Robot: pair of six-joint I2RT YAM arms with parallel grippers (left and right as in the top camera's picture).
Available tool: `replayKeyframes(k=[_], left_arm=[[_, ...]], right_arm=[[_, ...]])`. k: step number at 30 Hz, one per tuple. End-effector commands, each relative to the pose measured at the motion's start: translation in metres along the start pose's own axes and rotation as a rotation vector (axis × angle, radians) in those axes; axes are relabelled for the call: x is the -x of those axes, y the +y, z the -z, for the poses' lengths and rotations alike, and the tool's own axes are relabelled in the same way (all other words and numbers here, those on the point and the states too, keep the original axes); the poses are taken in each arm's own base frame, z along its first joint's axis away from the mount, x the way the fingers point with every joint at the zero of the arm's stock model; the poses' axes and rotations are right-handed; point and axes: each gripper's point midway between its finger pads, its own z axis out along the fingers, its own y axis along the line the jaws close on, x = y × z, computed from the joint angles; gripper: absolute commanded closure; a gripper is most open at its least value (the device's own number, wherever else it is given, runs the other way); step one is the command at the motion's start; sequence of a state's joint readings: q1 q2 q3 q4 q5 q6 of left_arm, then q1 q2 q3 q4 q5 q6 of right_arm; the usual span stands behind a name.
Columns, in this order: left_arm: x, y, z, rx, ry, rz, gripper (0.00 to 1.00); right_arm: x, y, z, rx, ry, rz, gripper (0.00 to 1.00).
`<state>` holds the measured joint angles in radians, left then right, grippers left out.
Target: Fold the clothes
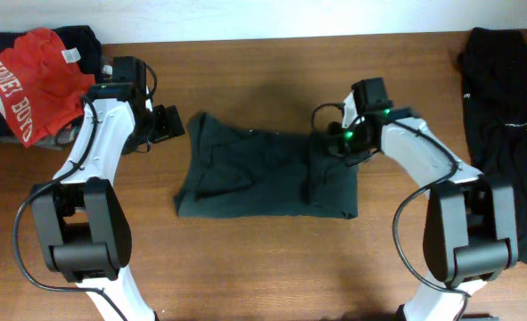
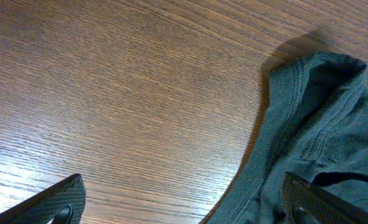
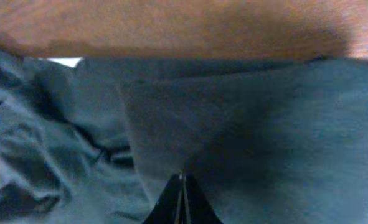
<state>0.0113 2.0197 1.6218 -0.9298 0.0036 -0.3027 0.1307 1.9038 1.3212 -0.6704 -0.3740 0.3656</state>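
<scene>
Overhead view: a grey-green T-shirt point(image 1: 263, 174) lies partly folded in the middle of the wooden worktop point(image 1: 263, 267), between the two arms.
Edges of the worktop: a red shirt point(image 1: 27, 80) with white lettering sits at the far left corner on top of dark cloth. A black garment point(image 1: 504, 125) lies stretched along the right side. Only the overhead view shows these.
Left tool point(image 1: 176, 125): just beside the T-shirt's left edge. From above it looks clear of the cloth.
Left wrist view: its fingers point(image 2: 53, 202) stand spread wide and grip nothing. One is over bare wood, the other over a ribbed edge of the T-shirt, a detail too small to read from overhead.
Right tool point(image 1: 327, 143): over the T-shirt's upper right part, with its tips lost against the dark cloth from above.
Right wrist view: its fingers point(image 3: 170, 210) are pressed tight together, low over a smooth folded layer. Crumpled folds lie to the left. Whether any cloth is nipped between them, I cannot tell.
</scene>
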Motion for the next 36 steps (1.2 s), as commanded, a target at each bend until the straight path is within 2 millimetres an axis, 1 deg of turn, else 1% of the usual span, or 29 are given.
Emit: replayKeyframes(k=[1,3,5,8,10,12,16,21,27,30,32,34,36], left_arm=[[0.004,-0.005,0.007,-0.016,-0.020,-0.007,0.01],[0.004,-0.005,0.007,-0.015,-0.017,-0.007,0.01],[0.003,-0.005,0.007,-0.014,-0.015,-0.007,0.01],[0.003,-0.005,0.007,-0.015,-0.016,-0.007,0.01],[0.004,-0.005,0.007,-0.015,-0.018,-0.006,0.01],[0.005,-0.005,0.007,-0.017,-0.023,-0.007,0.01],[0.007,-0.006,0.007,-0.020,-0.031,-0.007,0.01],[0.007,-0.006,0.007,-0.020,-0.031,-0.007,0.01],[0.007,-0.006,0.007,-0.019,-0.030,-0.007,0.01],[0.007,-0.006,0.007,-0.019,-0.030,-0.007,0.01],[0.007,-0.006,0.007,-0.019,-0.030,-0.007,0.01],[0.006,-0.006,0.007,-0.018,-0.028,-0.007,0.01],[0.006,-0.006,0.007,-0.018,-0.027,-0.007,0.01]], right_arm=[[0.027,0.038,0.063,0.148,-0.091,0.111,0.96],[0.026,0.040,0.083,0.187,-0.082,0.143,0.96],[0.019,0.036,0.095,0.240,-0.055,0.178,0.95],[-0.002,0.028,0.101,0.347,0.032,0.193,0.95],[-0.020,0.025,0.102,0.439,0.093,0.219,0.92],[-0.031,0.023,0.095,0.490,0.126,0.209,0.90],[-0.053,0.018,0.070,0.555,0.178,0.179,0.85],[-0.071,0.018,0.042,0.712,0.188,0.130,0.82],[-0.101,0.000,0.009,0.732,0.289,0.015,0.81],[-0.112,-0.006,-0.002,0.738,0.337,-0.040,0.82],[-0.118,-0.009,-0.007,0.735,0.362,-0.068,0.86],[-0.119,-0.010,-0.008,0.734,0.369,-0.078,0.90],[-0.117,-0.009,-0.007,0.733,0.368,-0.083,0.92]])
